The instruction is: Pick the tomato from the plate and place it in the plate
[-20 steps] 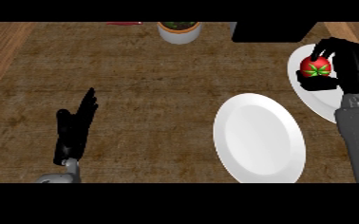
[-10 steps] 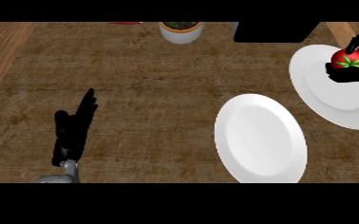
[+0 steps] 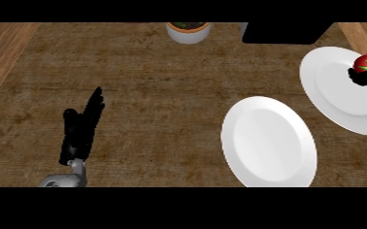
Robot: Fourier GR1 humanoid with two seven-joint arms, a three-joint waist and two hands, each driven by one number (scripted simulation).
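Right hand (image 3: 358,77) round tomato (image 3: 361,62) over plate (image 3: 326,85)

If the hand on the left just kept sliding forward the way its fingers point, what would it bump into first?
The left hand points up the view and slightly right, over bare counter. Nothing lies close ahead. Far along, the pot at the back is nearest that line, though the hand might pass just left of it; depth is unclear.

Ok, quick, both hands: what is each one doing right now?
Left hand: open, fingers straight, resting over the counter, holding nothing.
Right hand: barely in view beside the tomato; cannot be told.
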